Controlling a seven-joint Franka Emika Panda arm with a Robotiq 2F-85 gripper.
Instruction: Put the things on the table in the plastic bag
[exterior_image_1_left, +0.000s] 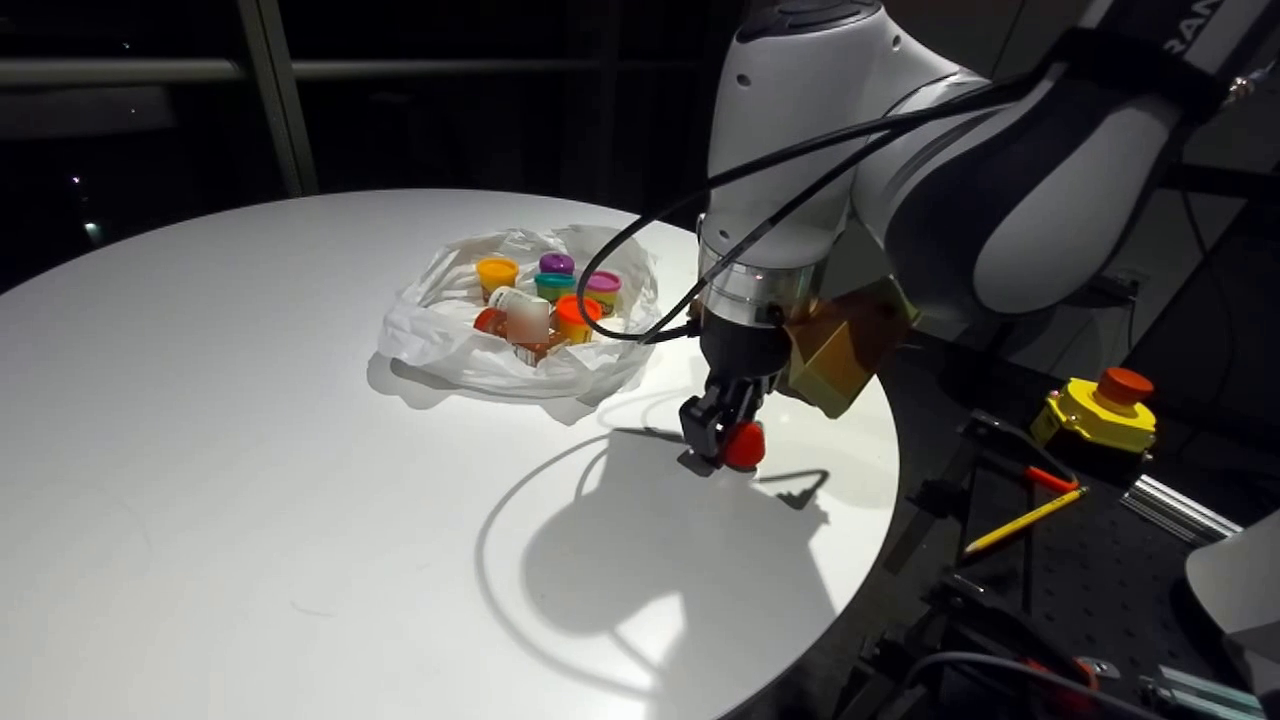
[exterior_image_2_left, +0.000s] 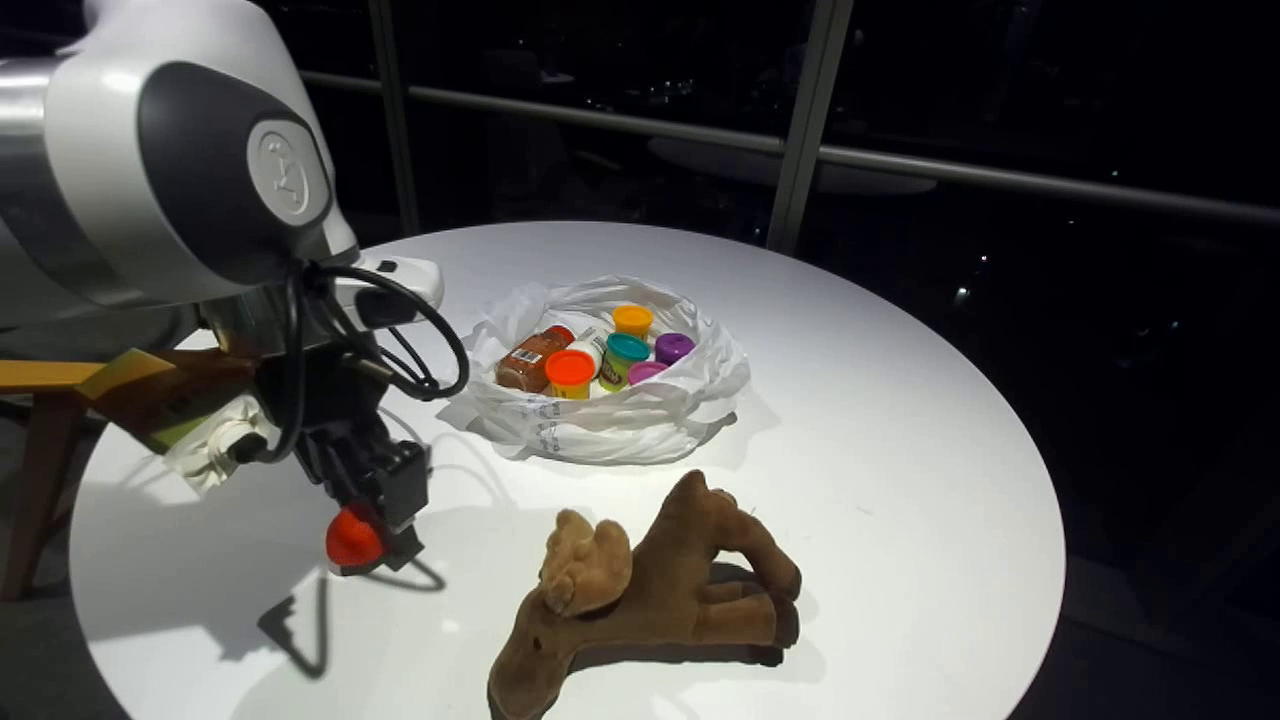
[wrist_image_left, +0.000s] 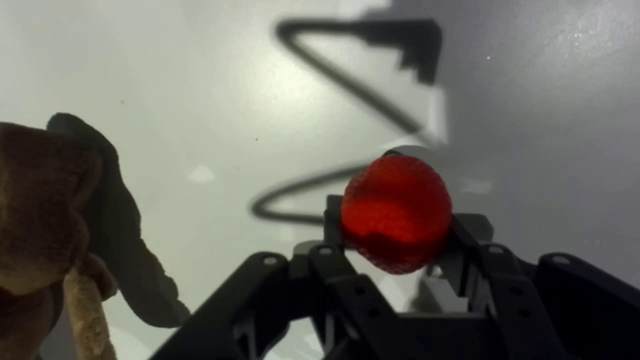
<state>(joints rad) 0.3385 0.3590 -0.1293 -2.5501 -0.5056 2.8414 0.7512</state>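
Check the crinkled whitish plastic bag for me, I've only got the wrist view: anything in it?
Observer: Yes. In both exterior views the crinkled whitish plastic bag holds a brown jar with a red lid and several small plastic tubs with bright lids.
Operator: And the brown furry plush shape at my left edge, is that in there too?
Observer: No. In an exterior view it lies on its side on the smooth white round table, outside the bag.
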